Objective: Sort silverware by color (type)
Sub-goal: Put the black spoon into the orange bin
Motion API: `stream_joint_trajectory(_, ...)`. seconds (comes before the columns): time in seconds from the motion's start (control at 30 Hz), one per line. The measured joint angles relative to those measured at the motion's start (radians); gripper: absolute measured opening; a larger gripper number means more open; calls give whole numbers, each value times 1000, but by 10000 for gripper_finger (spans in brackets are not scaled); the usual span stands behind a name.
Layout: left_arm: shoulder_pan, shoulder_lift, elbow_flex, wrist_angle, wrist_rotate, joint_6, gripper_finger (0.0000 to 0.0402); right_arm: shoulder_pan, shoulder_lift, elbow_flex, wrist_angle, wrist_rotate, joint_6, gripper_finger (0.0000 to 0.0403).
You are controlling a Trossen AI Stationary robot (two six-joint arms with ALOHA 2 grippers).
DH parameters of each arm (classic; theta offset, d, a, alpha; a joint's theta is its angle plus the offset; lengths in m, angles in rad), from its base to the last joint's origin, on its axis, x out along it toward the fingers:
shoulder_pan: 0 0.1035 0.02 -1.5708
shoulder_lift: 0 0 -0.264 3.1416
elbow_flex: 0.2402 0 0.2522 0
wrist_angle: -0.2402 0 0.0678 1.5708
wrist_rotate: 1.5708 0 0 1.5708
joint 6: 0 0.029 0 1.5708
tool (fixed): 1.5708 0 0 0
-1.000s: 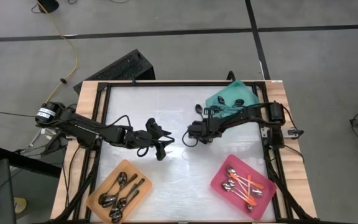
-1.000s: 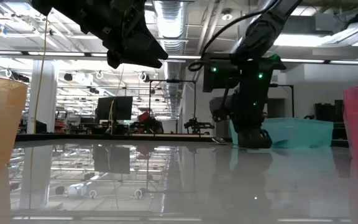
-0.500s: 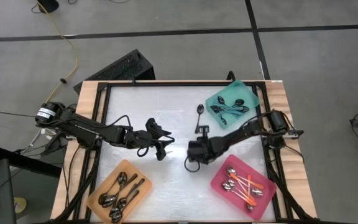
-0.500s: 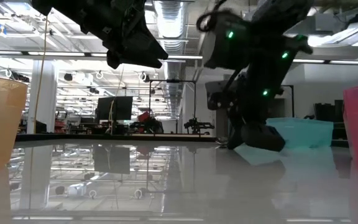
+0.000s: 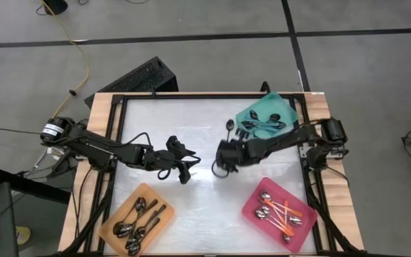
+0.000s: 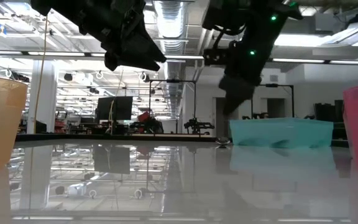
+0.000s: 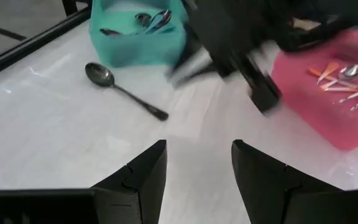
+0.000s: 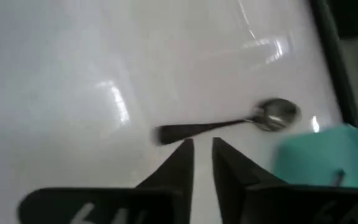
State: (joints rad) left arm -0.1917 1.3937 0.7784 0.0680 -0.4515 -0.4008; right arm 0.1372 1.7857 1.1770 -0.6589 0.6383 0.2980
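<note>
Now white table [image 5: 191, 121] centre mostly open; 1 dark-handled spoon [image 5: 229, 128] loose beside teal tray [image 5: 247, 116]. Right gripper [image 5: 220, 168] narrow, empty; left gripper [image 5: 188, 168] wide, empty.

1 spoon [image 5: 229, 126] on table [image 5: 191, 114], just left of far-right tray [image 5: 247, 114]; other spoons in 3 trays.

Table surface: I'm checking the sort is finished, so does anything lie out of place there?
Yes: one dark-handled spoon lies loose on the white table, beside the teal tray rather than in it.
</note>
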Motion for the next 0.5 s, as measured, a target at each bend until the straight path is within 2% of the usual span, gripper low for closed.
stream_joint_trajectory(0.13,-1,0,0,-21,0,-7,164,-82,-42,0,-17,-4,104,115)
stream_joint_trajectory(0.27,-3,0,0,-33,-1,-14,164,-160,-40,0,-1,-101,195,176)
stream_joint_trajectory(0.33,-4,0,0,-32,-1,-15,164,-181,-13,2,20,-117,244,200)
stream_joint_trajectory(0.5,-4,0,0,-33,-1,-15,164,-202,60,1,52,-116,281,222)
